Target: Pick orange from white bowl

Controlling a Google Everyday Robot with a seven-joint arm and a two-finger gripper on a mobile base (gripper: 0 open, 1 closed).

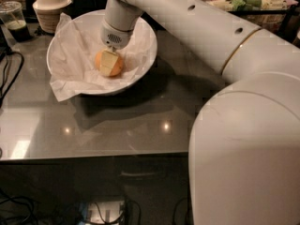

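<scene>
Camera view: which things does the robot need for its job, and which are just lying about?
Job: orange, white bowl, gripper down in the bowl at the orange.
Lying about: cream lidded bowl, plastic cup.

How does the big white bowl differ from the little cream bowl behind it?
The white bowl is wide, shallow, open and paper-lined, with the gripper at the orange inside; the cream bowl is smaller, ribbed and lidded. Both are round and upright.

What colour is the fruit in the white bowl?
The orange is orange-yellow, camera view; the gripper is on it in the bowl.
</scene>
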